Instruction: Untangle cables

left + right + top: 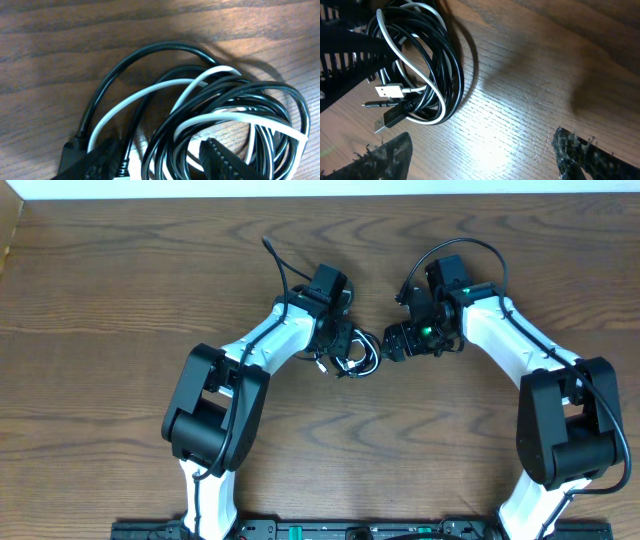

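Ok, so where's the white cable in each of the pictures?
Overhead: the white cable is a tiny pale streak in the bundle near the middle of the picture.
Left wrist: the white cable crosses the middle and right in big loops.
Right wrist: the white cable is upper left, its plug end pointing left.
Shared landmark: the black cables coiled around it, on the wooden table.

3 camera views. The overhead camera looks straight down on the wooden table from far off, with the cables small near centre. The left wrist camera hangs very close above the cables, which fill its frame. The right wrist camera looks down from beside them, a little farther back. All 3 views share the cables.
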